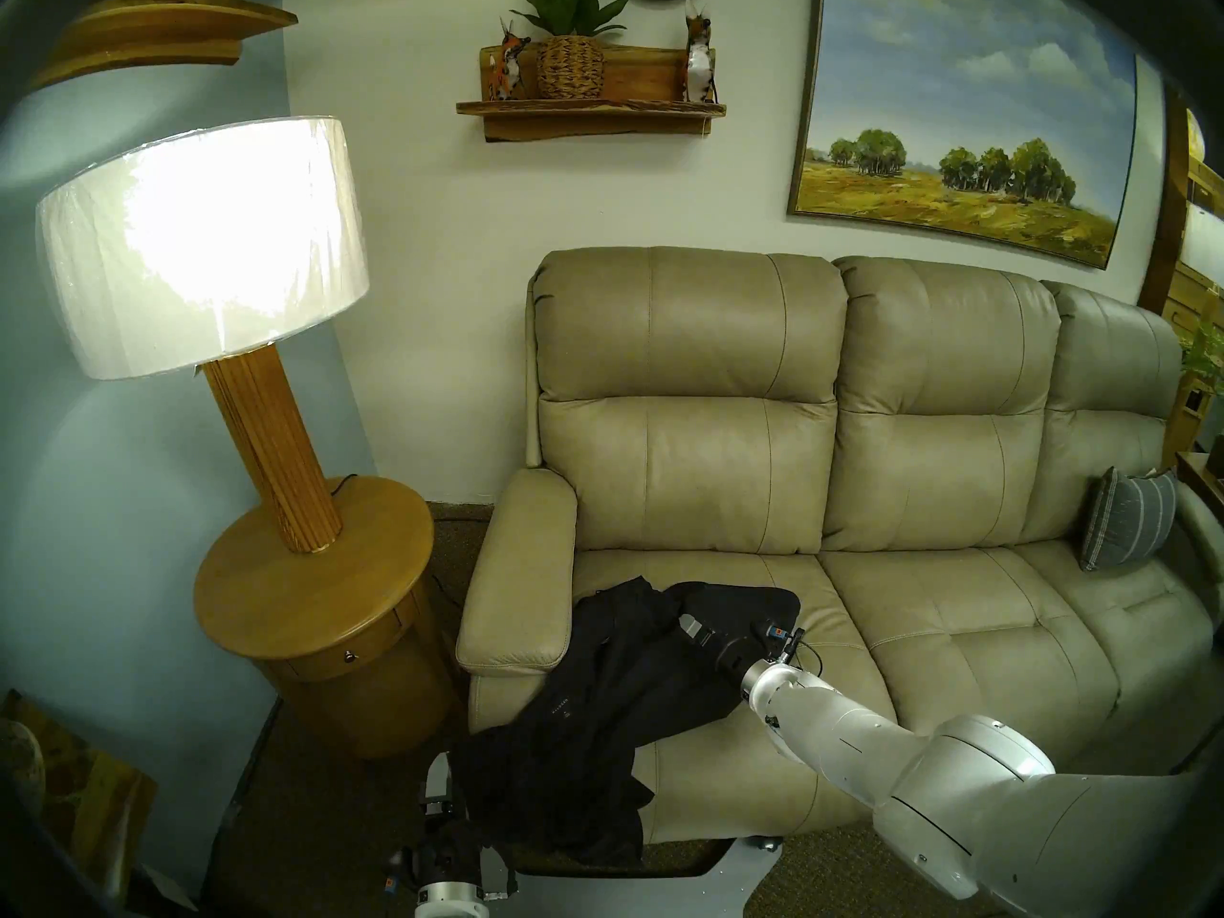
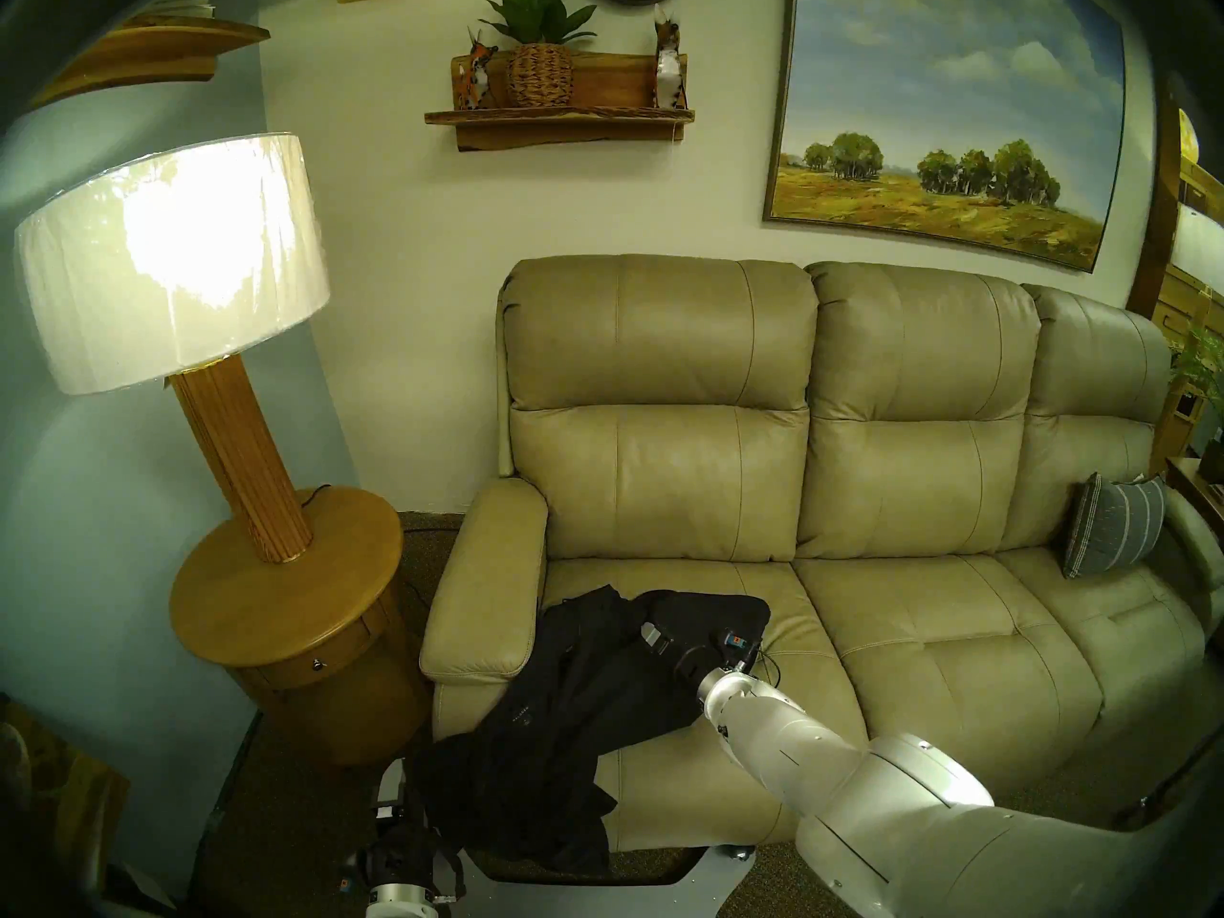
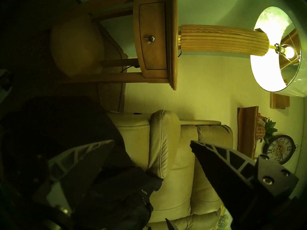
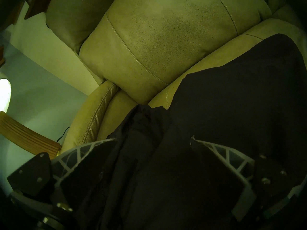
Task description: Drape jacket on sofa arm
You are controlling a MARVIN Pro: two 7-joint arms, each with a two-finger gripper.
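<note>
The black jacket (image 1: 596, 731) lies crumpled on the sofa's left seat, and its lower part hangs over the front edge toward the floor. The beige leather sofa arm (image 1: 523, 579) stands bare just left of it. My right gripper (image 1: 699, 632) is low over the jacket's upper part, open. In the right wrist view the fingers (image 4: 93, 151) are spread wide with dark fabric (image 4: 216, 100) under and between them. My left gripper (image 1: 440, 781) is open well above the floor, beside the hanging hem. In the left wrist view the sofa arm (image 3: 164, 141) and the jacket (image 3: 66, 133) are in front of it.
A round wooden side table (image 1: 265, 605) with a lit lamp (image 1: 199, 247) stands left of the sofa arm, a narrow carpeted gap between them. A grey striped cushion (image 1: 1126, 526) leans at the sofa's far right end. The robot's base plate (image 1: 662, 890) sits before the seat.
</note>
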